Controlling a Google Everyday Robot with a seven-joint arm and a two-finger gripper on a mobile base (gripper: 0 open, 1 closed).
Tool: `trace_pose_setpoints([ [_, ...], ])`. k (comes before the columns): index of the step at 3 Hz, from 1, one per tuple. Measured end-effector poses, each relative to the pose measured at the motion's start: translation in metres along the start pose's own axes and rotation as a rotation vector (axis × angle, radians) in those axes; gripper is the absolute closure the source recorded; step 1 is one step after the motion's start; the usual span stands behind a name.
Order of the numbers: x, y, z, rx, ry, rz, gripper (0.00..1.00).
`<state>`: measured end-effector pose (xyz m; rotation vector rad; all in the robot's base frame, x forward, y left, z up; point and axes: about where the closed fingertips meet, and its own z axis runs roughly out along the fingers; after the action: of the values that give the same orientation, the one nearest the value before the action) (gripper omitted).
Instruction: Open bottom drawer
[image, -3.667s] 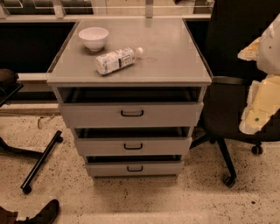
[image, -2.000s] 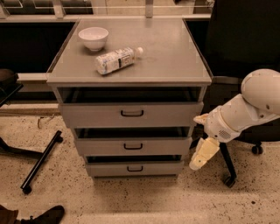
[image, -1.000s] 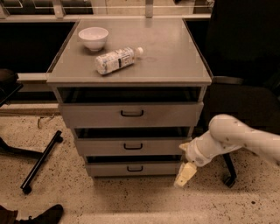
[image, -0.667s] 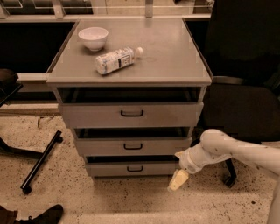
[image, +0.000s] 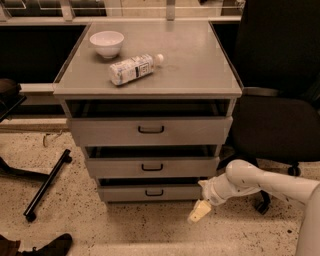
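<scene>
Gripper (image: 200, 211) hangs near the floor, fully open, just off the right corner of the bottom drawer (image: 175, 193), lowest under the table (image: 195, 65). Its handle (image: 154, 192) lies further left: come in high and you risk catching the middle drawer (image: 180, 167)

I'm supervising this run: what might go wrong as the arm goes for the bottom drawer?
1. The gripper hangs low by the floor, near the right end of the bottom drawer and off from its handle; it may scrape or miss.
2. The middle drawer sits just above, so it might hook the wrong handle.
3. A jolt may roll the bottle lying on the cabinet top.
</scene>
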<state>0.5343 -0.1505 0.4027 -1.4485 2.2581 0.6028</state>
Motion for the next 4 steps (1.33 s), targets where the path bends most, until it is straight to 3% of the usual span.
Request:
trace_pose_setpoints([
  [1,0.001,-0.018,0.030,0.008,-0.023,-0.056,0.00],
  [2,0.001,-0.047,0.072,0.079,-0.114,-0.122,0.00],
  [3,-0.012,-0.066,0.104,0.109,-0.199,-0.187,0.00],
  [4,-0.013,-0.066,0.109,0.084,-0.232,-0.210,0.00],
])
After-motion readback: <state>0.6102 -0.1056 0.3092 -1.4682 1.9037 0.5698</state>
